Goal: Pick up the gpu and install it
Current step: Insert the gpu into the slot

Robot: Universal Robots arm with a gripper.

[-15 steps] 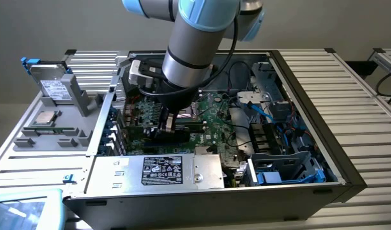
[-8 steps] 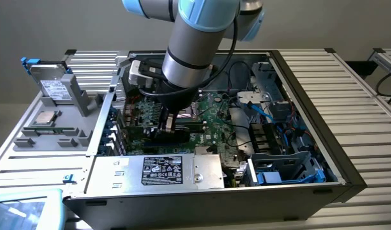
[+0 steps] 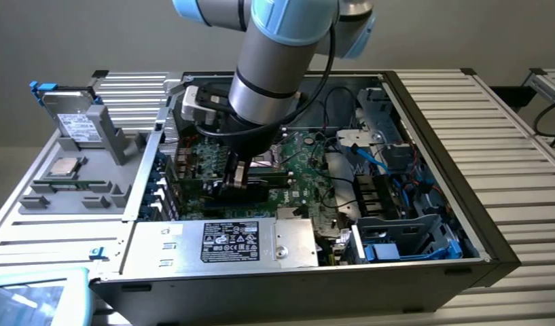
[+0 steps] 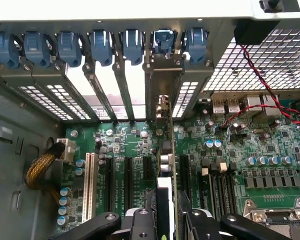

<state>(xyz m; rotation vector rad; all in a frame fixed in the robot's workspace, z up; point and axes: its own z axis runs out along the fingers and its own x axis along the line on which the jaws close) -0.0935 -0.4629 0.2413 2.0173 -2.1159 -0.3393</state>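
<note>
The gpu (image 4: pixel 166 150) stands on edge inside the open computer case (image 3: pixel 494 244), lined up over a slot of the green motherboard (image 4: pixel 135 142). Its metal bracket (image 4: pixel 164 70) sits against the rear opening under a blue latch. My gripper (image 4: pixel 167 225) is shut on the card, one black finger pressed to each face. In the exterior view the gripper (image 3: pixel 236 178) reaches straight down into the case, and the gpu (image 3: pixel 270 178) shows as a dark strip along the motherboard (image 3: pixel 304 166). Whether the card is seated in the slot, I cannot tell.
A row of blue latches (image 4: pixel 100 45) and slot covers lines the case's rear wall. A white slot (image 4: pixel 89 185), a yellow cable bundle (image 4: pixel 40 167) and red-black wires (image 4: pixel 260 75) flank the card. The power supply (image 3: pixel 231 243) and a blue drive cage (image 3: pixel 409 244) fill the near side.
</note>
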